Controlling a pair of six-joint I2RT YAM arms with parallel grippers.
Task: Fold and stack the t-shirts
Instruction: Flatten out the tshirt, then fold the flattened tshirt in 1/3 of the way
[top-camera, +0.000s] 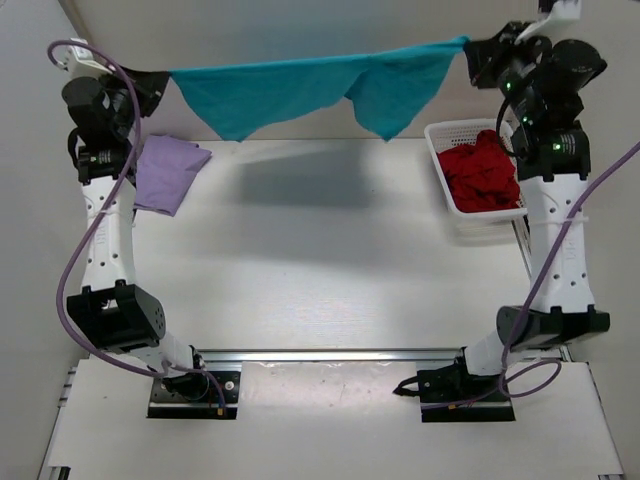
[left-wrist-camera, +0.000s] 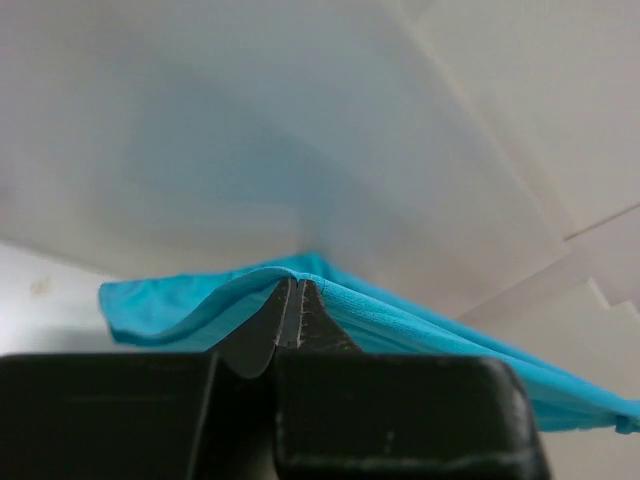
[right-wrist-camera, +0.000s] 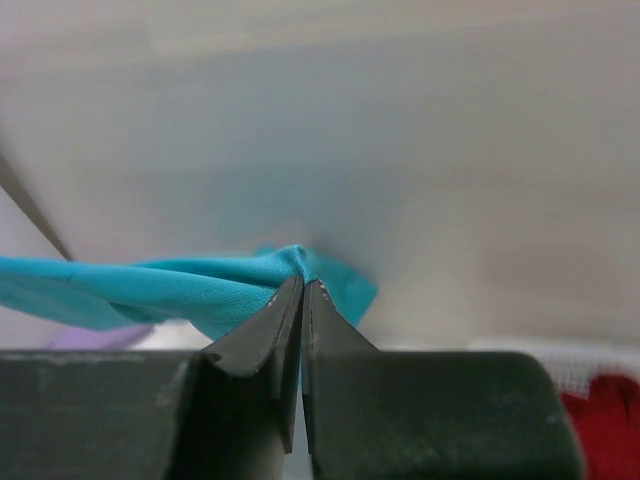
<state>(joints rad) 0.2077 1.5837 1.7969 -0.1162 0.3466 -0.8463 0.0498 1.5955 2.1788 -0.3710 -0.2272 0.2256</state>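
Note:
The teal t-shirt (top-camera: 300, 92) hangs stretched in the air across the back of the table, held at both ends. My left gripper (top-camera: 160, 78) is shut on its left end, and the cloth (left-wrist-camera: 420, 330) drapes over the closed fingertips (left-wrist-camera: 297, 290). At the far right my right gripper (top-camera: 470, 45) is shut on the other end, with bunched teal fabric (right-wrist-camera: 160, 285) at its tips (right-wrist-camera: 303, 285). The lavender t-shirt (top-camera: 165, 172) lies folded on the table at the left, under the left arm. The dark red t-shirt (top-camera: 482, 172) sits crumpled in the basket.
A white mesh basket (top-camera: 443, 160) stands at the right edge of the table, beside the right arm. Both arms reach up and back toward the rear wall. The shirt's shadow falls on the white tabletop (top-camera: 320, 250).

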